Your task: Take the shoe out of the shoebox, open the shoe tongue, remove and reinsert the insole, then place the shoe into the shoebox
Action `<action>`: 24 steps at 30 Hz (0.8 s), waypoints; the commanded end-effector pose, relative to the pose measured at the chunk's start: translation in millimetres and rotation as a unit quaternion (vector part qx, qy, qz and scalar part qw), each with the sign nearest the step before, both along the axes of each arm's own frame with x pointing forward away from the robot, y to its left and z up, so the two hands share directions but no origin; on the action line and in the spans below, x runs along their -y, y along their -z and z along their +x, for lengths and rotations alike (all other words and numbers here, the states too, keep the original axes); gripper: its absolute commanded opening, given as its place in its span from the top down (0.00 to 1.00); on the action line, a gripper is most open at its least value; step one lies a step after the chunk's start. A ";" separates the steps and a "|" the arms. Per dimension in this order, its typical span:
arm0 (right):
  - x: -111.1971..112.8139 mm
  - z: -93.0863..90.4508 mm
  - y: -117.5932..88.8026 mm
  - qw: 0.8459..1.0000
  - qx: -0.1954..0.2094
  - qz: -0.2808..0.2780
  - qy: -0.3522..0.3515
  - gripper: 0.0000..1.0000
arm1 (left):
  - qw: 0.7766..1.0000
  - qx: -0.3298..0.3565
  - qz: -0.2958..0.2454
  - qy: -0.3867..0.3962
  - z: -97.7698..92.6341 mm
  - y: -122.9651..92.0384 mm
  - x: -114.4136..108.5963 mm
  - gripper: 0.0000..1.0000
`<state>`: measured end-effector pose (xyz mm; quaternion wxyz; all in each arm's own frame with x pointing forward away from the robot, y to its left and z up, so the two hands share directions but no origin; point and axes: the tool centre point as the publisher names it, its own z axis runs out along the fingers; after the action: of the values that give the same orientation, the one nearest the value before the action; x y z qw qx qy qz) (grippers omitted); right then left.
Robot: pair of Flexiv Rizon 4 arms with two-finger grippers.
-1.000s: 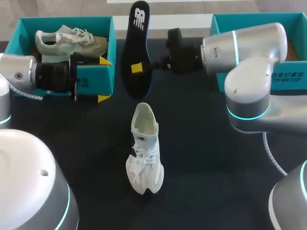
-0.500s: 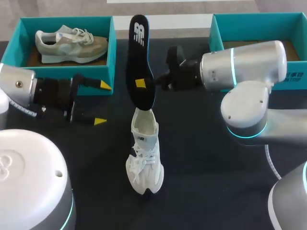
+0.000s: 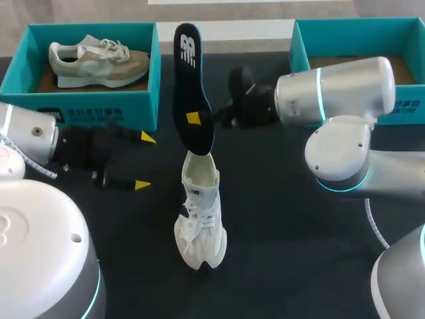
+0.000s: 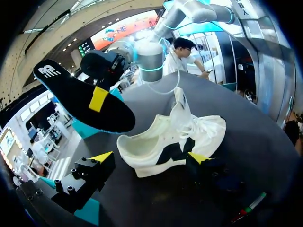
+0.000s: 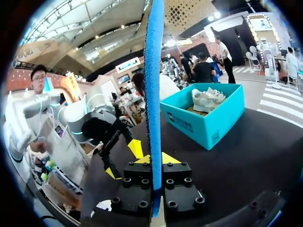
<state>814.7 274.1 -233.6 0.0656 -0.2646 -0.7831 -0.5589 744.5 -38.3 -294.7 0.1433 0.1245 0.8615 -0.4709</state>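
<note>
My right jaws grasp the black foam insole (image 3: 189, 80), tilted steeply so its lower end meets the white mesh sneaker's (image 3: 199, 219) opening, presumably for reinsertion; the sneaker stands on the black bench (image 3: 279, 232); my left jaws, released, hang beside it, probably to steady it.

Black table (image 3: 279, 226), and a white sneaker (image 3: 199, 212) stood upright at its middle, toe toward the near edge. A teal left shoebox (image 3: 99, 114) and teal right shoebox (image 3: 300, 41) sat along the far side.
</note>
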 end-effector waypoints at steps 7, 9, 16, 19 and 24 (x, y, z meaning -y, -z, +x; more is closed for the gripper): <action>-2.1 -1.7 23.0 0.999 -0.002 0.024 -0.035 1.00 | 1.000 -0.014 0.011 -0.021 7.8 31.0 20.1 0.00; -2.2 -5.6 29.4 0.999 -0.005 0.036 -0.036 1.00 | 1.000 -0.016 0.013 -0.024 8.0 34.9 22.5 0.00; -2.2 -10.7 46.3 0.998 -0.010 0.038 -0.043 1.00 | 0.999 -0.031 0.020 -0.026 10.9 45.0 34.8 0.00; -2.2 -11.7 51.0 0.998 -0.013 0.038 -0.045 1.00 | 0.999 -0.033 0.019 -0.028 13.2 47.3 40.8 0.00; -1.6 -14.6 57.2 0.998 -0.017 0.051 -0.044 1.00 | 0.998 -0.041 0.021 -0.030 13.5 50.3 45.1 0.00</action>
<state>801.9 274.3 -285.6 0.1183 -0.2352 -0.7681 -0.5837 754.4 -77.1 -340.9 0.1207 0.0824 0.8779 -0.4560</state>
